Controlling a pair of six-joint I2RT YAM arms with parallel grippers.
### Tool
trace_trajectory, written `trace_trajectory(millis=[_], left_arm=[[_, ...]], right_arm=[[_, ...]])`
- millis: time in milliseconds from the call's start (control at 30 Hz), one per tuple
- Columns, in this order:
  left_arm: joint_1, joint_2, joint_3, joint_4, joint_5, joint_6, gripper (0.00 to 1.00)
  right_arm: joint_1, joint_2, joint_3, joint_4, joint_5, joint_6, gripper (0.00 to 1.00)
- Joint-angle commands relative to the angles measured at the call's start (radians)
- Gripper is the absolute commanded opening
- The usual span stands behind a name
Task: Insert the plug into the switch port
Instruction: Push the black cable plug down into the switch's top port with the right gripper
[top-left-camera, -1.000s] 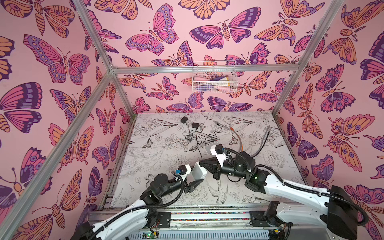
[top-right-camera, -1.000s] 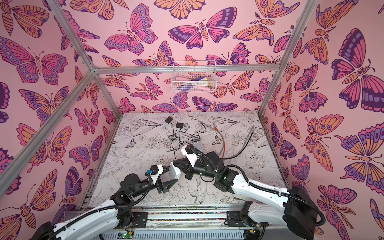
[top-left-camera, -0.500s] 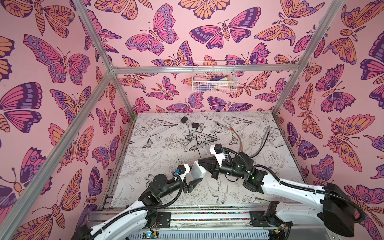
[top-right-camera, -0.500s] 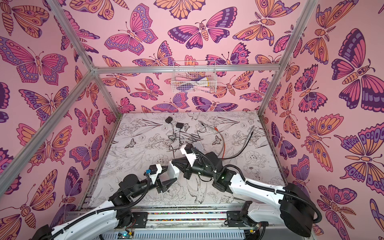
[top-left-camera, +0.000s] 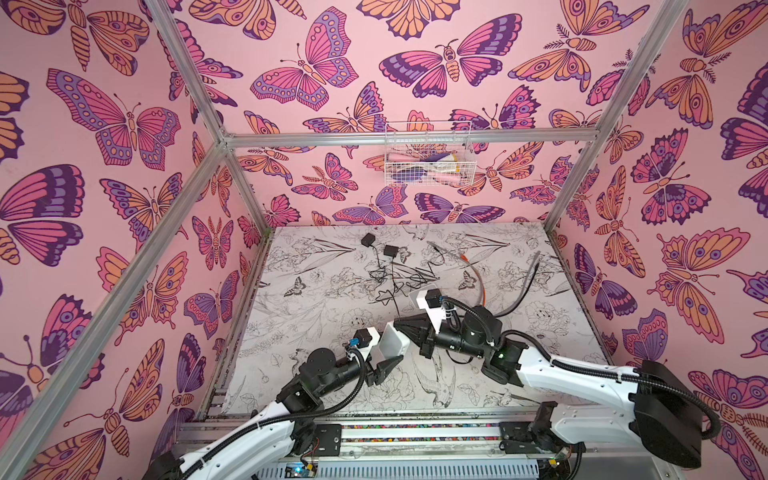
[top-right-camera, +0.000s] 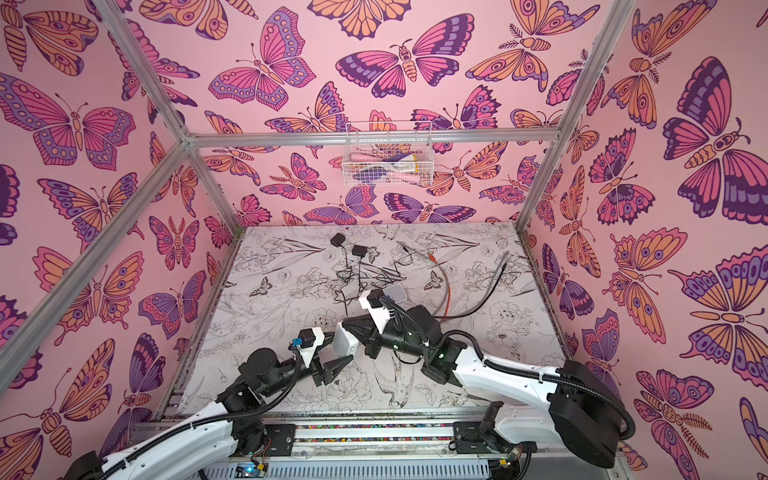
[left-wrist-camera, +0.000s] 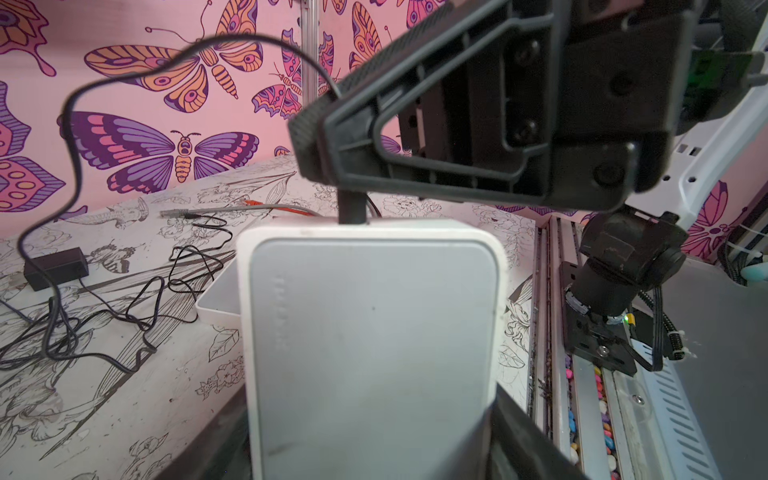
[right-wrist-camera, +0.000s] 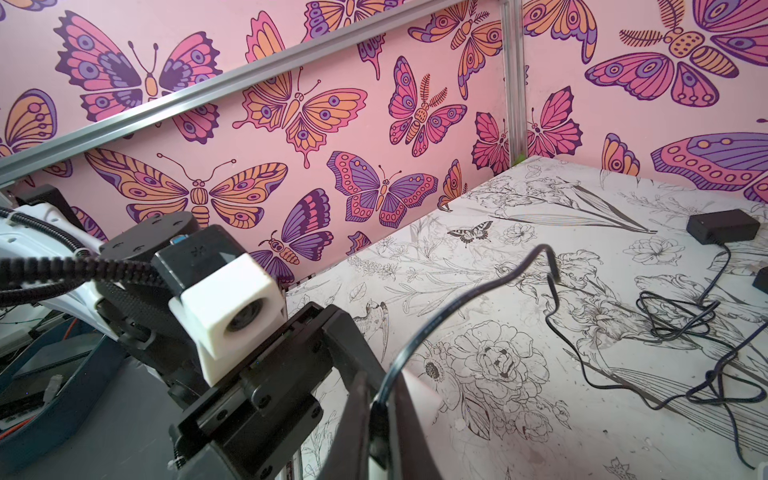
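**Two pincers, one switch and one plug**

One white switch (top-left-camera: 394, 345) is held up off the bench (top-left-camera: 316, 299) by the left pincer (top-left-camera: 388, 353). The jaws are spread wide and pressed on both sides of the switch, so it is gripped. In the left wrist view the flat grey face of the switch is seen in the middle. Two black fingers are seen at its lower corners.

A black plug (left-wrist-camera: 352, 206) is pinched in the right pincer (top-left-camera: 402, 327), whose jaws are shut tight on it. The plug is seen at the far edge of the switch, touching it. How deep it sits in the port cannot be told. A thin black cord (left-wrist-camera: 65, 120) is seen running from the right pincer in a big loop and down to the bench.

In both top views the two pincers are seen tip to tip, near the front middle of the bench.

Farther back, a second white box (top-right-camera: 398, 293) is laid flat on the bench. Two black power blocks (top-left-camera: 368, 240) (top-left-camera: 390, 250) are laid near the back, with thin cords tangled beside them. An orange cable (top-left-camera: 480, 278) and a grey cable (top-left-camera: 532, 278) are laid to the right of them. A wire basket (top-left-camera: 428, 156) is hung on the back wall.
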Motion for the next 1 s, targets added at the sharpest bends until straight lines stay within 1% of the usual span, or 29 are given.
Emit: trace_trajectory(millis=[0, 333, 533, 767, 900, 967], left_arm=[[-0.003, -0.063, 0.053, 0.244, 0.037, 0.019, 0.0], [-0.003, -0.107, 0.05, 0.254, 0.039, 0.044, 0.0], [-0.003, -0.113, 0.043, 0.286, 0.044, 0.065, 0.0], [-0.004, -0.105, 0.033, 0.348, 0.062, 0.069, 0.0], [-0.003, -0.103, 0.03, 0.353, 0.068, 0.065, 0.0], [-0.003, -0.104, 0.023, 0.353, 0.069, 0.066, 0.0]], right_arm=[[0.02, 0.062, -0.051, -0.165, 0.0, 0.009, 0.0], [0.02, 0.11, -0.049, -0.163, 0.003, 0.028, 0.0], [0.021, 0.14, -0.039, -0.174, -0.019, 0.039, 0.0], [0.025, 0.109, -0.042, -0.176, -0.034, 0.038, 0.0], [0.026, 0.066, -0.022, -0.23, -0.024, 0.019, 0.0], [0.027, 0.04, 0.0, -0.274, -0.023, 0.0, 0.04]])
